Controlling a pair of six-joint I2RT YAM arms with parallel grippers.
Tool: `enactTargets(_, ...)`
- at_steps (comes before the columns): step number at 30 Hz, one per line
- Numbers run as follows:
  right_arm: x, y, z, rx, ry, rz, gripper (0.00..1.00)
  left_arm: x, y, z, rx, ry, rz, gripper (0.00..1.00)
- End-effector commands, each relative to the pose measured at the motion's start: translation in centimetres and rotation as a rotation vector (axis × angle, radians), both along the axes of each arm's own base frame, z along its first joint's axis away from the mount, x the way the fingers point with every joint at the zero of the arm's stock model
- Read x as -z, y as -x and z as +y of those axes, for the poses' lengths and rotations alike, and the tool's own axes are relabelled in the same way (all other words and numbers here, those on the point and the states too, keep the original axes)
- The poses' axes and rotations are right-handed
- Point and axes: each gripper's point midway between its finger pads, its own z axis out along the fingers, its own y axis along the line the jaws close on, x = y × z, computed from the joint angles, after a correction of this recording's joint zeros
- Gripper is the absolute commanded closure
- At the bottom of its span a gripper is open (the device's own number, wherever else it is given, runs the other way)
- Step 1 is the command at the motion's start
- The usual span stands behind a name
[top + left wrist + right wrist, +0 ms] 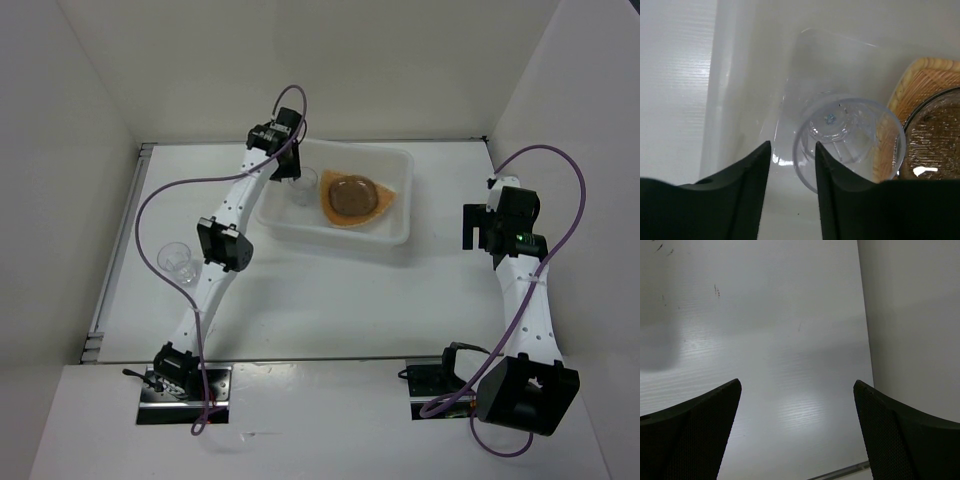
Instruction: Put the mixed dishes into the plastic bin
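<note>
The white table (pixel 330 300) carries the plastic bin (pixel 396 226) and, apparently, a clear cup (pixel 175 257).

Plastic bin (pixel 740 80): white translucent plastic, smooth and glossy.
Clear cup (pixel 850 135): clear plastic, smooth, with shiny glints.
Plate (pixel 920 75): orange-tan, ribbed, woven-looking surface, dull.
Oval dish (pixel 935 135): brown, translucent, speckled, with a glossy highlight.
Tabletop (pixel 765 350): white, matt, finely lined.
Right pincer (pixel 797 390): black, matt, fine mesh-like grain.

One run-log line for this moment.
left end effector: open at clear cup in plastic bin | right end effector: open, empty | binned: plate, oval dish | outside: second cup on table
</note>
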Motion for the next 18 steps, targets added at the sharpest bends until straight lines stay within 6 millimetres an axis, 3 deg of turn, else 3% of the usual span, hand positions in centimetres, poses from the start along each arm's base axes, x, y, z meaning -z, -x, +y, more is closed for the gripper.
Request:
enactTargets(1, -1.1, -0.7, -0.1, 0.011, 0.014, -0.056, 0.03, -5.1, -0.5, 0.9, -0.045, 0.015, -0.115, 0.50)
enactTargets(3, -0.8, -0.8, -0.1, 0.011, 0.012, -0.047, 0.03, -9.2, -0.1, 1.3, -0.053, 0.035, -0.184, 0.40)
enactTargets(4, -0.8, -0.8, -0.1, 0.011, 0.012, -0.047, 0.03, -12.5, 0.2, 2.5, -0.076, 0.046, -0.244, 0.33)
enactTargets(5, -0.8, -0.9, 0.1, 0.002, 0.011, -0.047, 0.03, -14.3, 0.6, 2.8, -0.084, 0.051, -0.277, 0.05)
enactTargets(6, -0.8, -0.9, 0.1, 0.001, 0.011, -0.047, 0.02, -15.9, 0.9, 4.0, -0.105, 0.050, -0.300, 0.00)
enactTargets(7, -0.8, -0.9, 0.1, 0.001, 0.011, -0.047, 0.02, -18.9, 1.6, 5.7, -0.135, 0.059, -0.350, 0.00)
enactTargets(9, -0.8, -1.0, 0.4, -0.009, 0.011, -0.047, 0.02, -21.7, 2.8, 8.2, -0.193, 0.053, -0.389, 0.00)
enactTargets(10, -0.8, -1.0, 0.4, -0.009, 0.011, -0.047, 0.02, -24.7, 4.3, 9.6, -0.219, 0.057, -0.436, 0.00)
enactTargets(12, -0.7, -0.8, 0.6, -0.016, 0.006, -0.050, 0.02, -25.1, 5.6, 12.4, -0.295, 0.025, -0.410, 0.00)
enactTargets(13, -1.0, -0.8, 0.6, -0.016, 0.008, -0.059, 0.02, -27.5, 7.7, 14.4, -0.361, 0.009, -0.448, 0.00)
enactTargets(14, -1.0, -0.8, 0.6, -0.016, 0.008, -0.059, 0.02, -23.7, 8.3, 16.5, -0.445, -0.030, -0.327, 0.00)
enactTargets(15, -1.1, -1.0, 0.9, -0.025, 0.009, -0.068, 0.02, -22.6, 9.6, 18.0, -0.505, -0.038, -0.283, 0.00)
enactTargets(16, -1.1, -1.0, 0.9, -0.026, 0.009, -0.068, 0.02, -24.0, 12.1, 19.5, -0.543, -0.014, -0.303, 0.00)
enactTargets(17, -1.1, -1.0, 0.9, -0.026, 0.009, -0.068, 0.02, -24.1, 11.7, 21.8, -0.587, 0.011, -0.351, 0.00)
enactTargets(18, -1.1, -1.0, 0.9, -0.026, 0.009, -0.068, 0.02, -23.0, 12.5, 23.0, -0.578, 0.007, -0.346, 0.00)
